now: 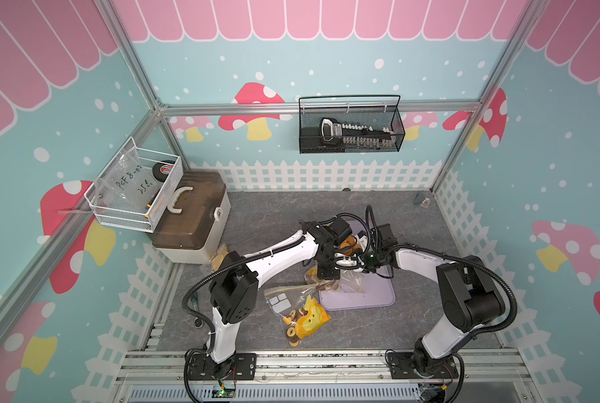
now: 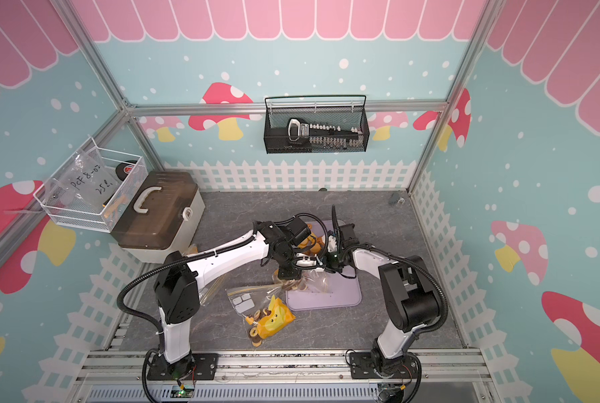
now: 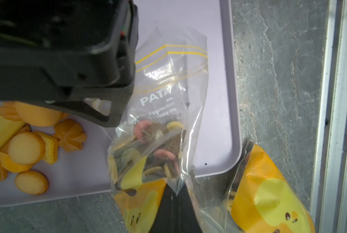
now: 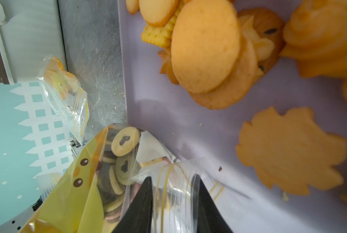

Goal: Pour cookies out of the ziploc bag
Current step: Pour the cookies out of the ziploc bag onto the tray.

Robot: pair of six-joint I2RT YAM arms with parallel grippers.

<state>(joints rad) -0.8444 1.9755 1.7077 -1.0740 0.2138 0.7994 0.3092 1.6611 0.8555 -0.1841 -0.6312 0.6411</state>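
Left end effector [image 3: 172, 201]: fingers together, clamped on the bottom end of the ziploc bag [image 3: 166, 96].
Right end effector [image 4: 172, 178]: fingers apart, astride the bag's yellow-striped zip rim; whether they press the film is unclear.
Cookies [image 3: 158, 149]: brown, pink and yellow, inside the bag just ahead of the left fingertips.
Orange cookies [image 4: 205, 46]: loose on the lilac tray [image 4: 168, 105], ahead of the right end effector.
Second bag [image 1: 304, 317]: on the desk [image 1: 256, 216], near the left end effector.

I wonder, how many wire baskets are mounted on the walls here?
2. A white basket hangs on the left wall, above the brown-lidded box; a black basket hangs on the back wall. None appears hidden.
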